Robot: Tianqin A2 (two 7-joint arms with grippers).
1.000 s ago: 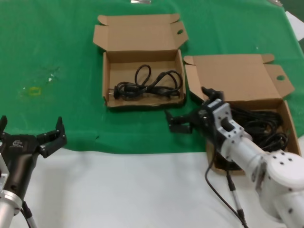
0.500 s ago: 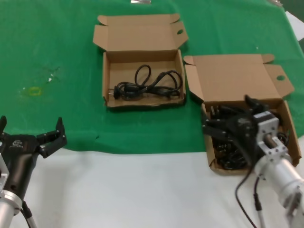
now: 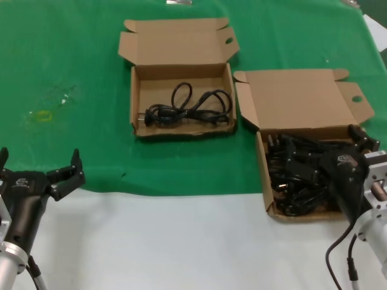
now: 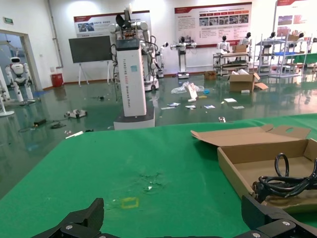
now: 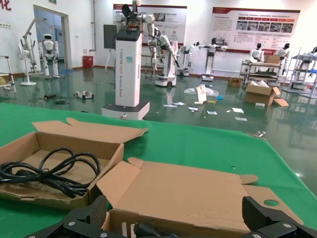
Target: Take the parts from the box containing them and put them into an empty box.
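Observation:
The nearer cardboard box (image 3: 302, 217), at the right with its lid (image 3: 296, 103) folded back, is full of tangled black cords (image 3: 302, 181). My right gripper (image 3: 329, 149) hovers over those cords, open, holding nothing. In the right wrist view the gripper (image 5: 178, 220) spans that lid (image 5: 188, 193), with a plug (image 5: 143, 229) below it. The other box (image 3: 134, 103), farther back and left, holds one coiled cord (image 3: 193, 107), also seen in the right wrist view (image 5: 49, 173). My left gripper (image 3: 39, 160) waits open at the near left, over the cloth's edge.
A green cloth (image 3: 72, 60) covers the table, with a bare white strip (image 3: 157, 241) along the front. A small yellow mark (image 3: 43, 115) lies on the cloth at the left. In the left wrist view the far box (image 4: 237, 171) and its cord (image 4: 285, 181) show.
My right gripper has swung right and up, from the gap in front of the far box to above the full box. The left arm has not moved.

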